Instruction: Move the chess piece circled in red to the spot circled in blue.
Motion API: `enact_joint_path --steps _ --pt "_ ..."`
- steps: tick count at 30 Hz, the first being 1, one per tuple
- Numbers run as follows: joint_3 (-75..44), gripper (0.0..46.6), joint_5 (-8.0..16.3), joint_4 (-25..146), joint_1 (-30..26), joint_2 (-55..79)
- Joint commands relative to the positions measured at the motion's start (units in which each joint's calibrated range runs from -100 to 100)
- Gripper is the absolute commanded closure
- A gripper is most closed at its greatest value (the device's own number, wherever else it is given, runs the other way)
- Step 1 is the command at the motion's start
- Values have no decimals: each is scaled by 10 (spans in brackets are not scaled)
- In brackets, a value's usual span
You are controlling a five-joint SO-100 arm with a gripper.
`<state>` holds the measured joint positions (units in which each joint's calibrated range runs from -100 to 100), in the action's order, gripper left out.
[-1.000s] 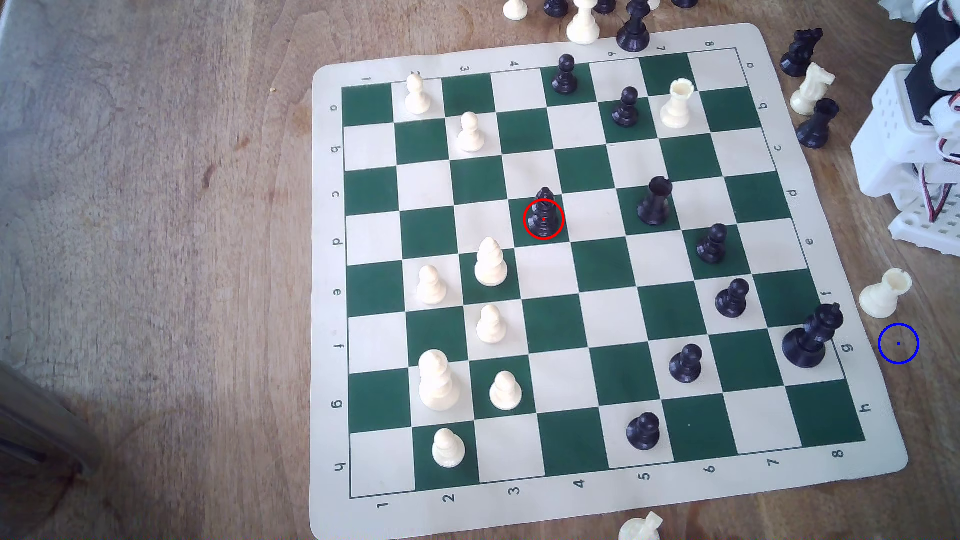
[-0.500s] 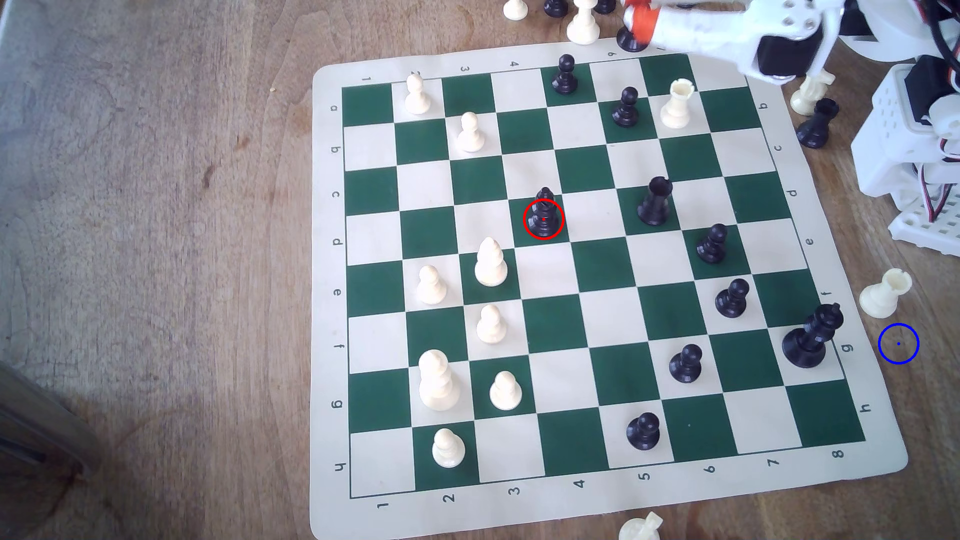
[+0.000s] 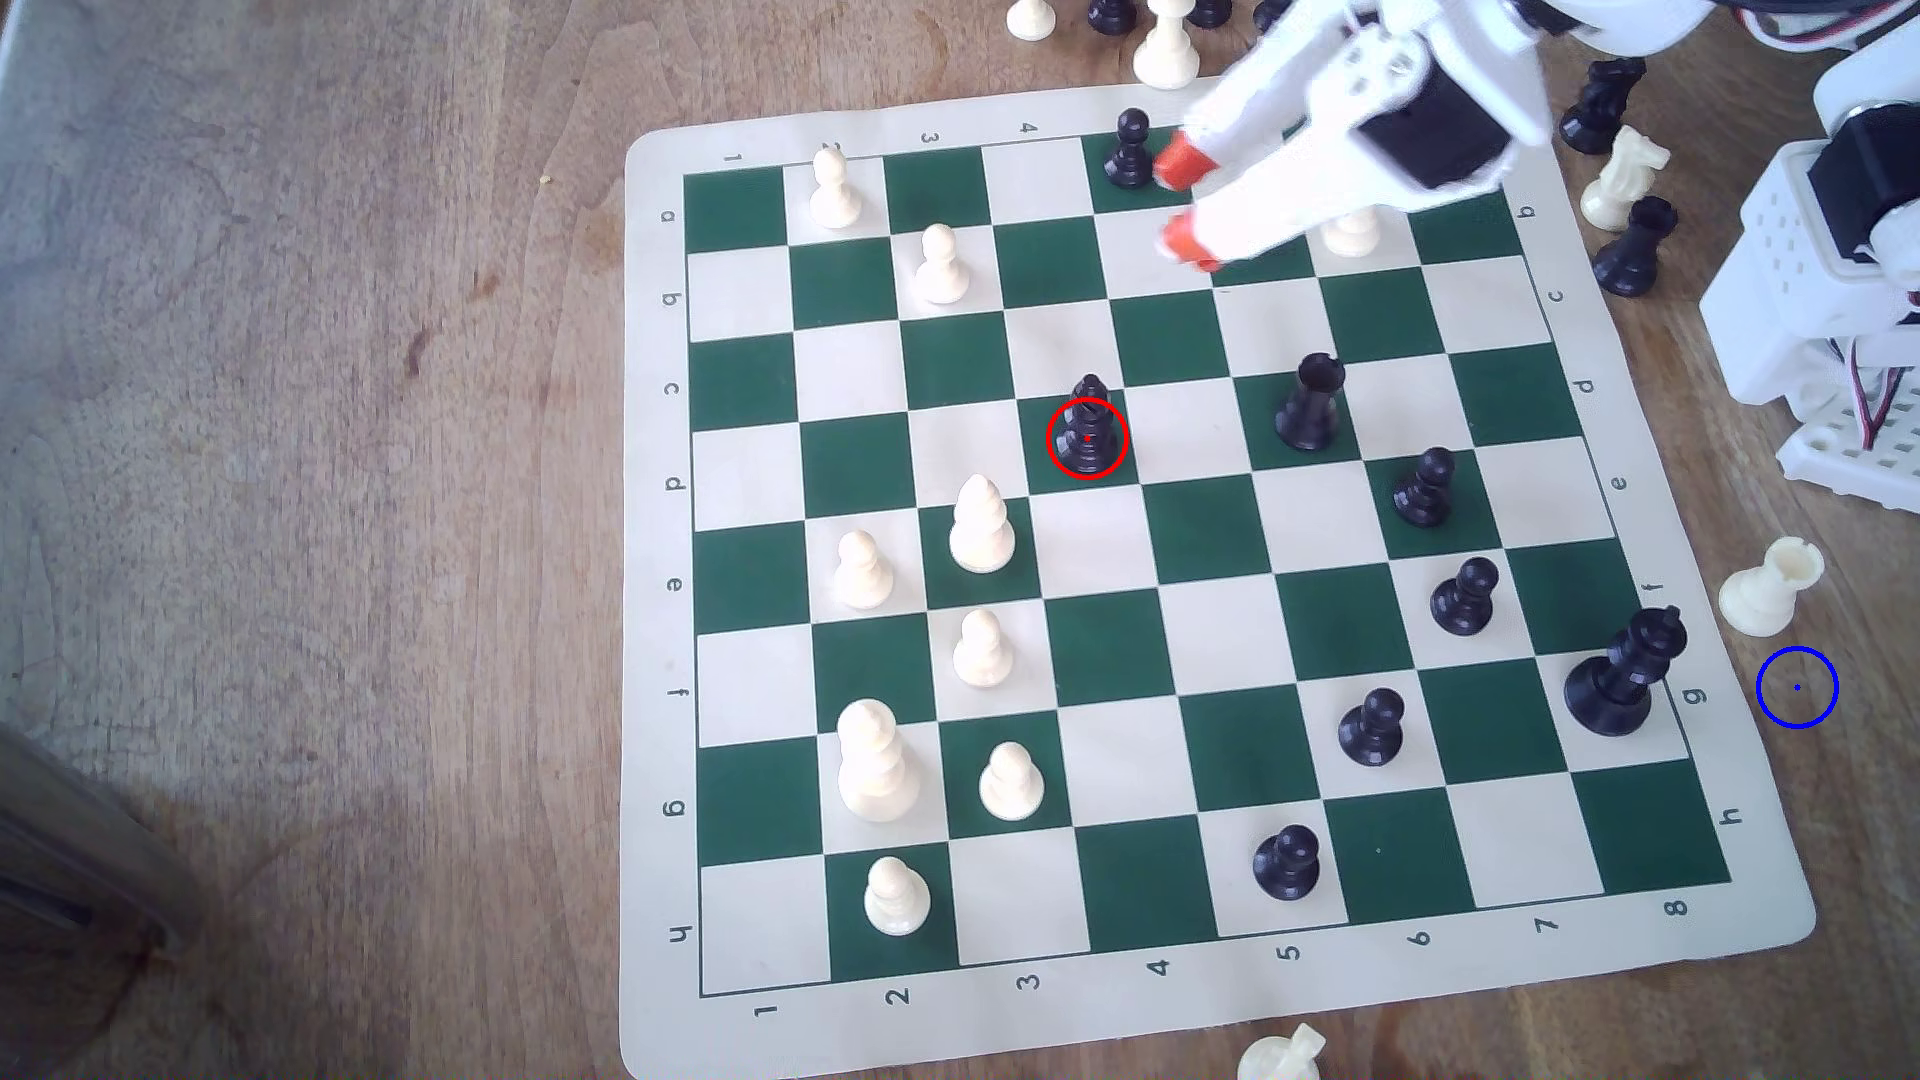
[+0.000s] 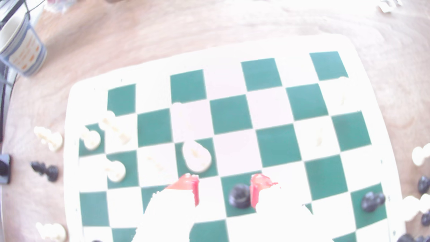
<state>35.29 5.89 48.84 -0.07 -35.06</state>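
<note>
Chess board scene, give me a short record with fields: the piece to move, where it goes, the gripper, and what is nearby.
piece to move: black bishop, upright on a green square near the board's middle, inside the red ring
target: blue ring on bare wood, off the board's edge at the exterior view's right
gripper: gripper, open, orange tips apart, above the board's far rows, not touching the bishop
near target: white rook and black king
progress: bishop not yet picked up

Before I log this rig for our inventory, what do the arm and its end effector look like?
The arm is white plastic with a black motor block at the wrist. The end effector has two long white fingers tipped in orange-red. Red, white and black wires run along the white base.
</note>
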Motion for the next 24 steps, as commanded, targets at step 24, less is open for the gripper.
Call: enact_joint_path --steps 24 --pt "-32 279 5 -59 16 225"
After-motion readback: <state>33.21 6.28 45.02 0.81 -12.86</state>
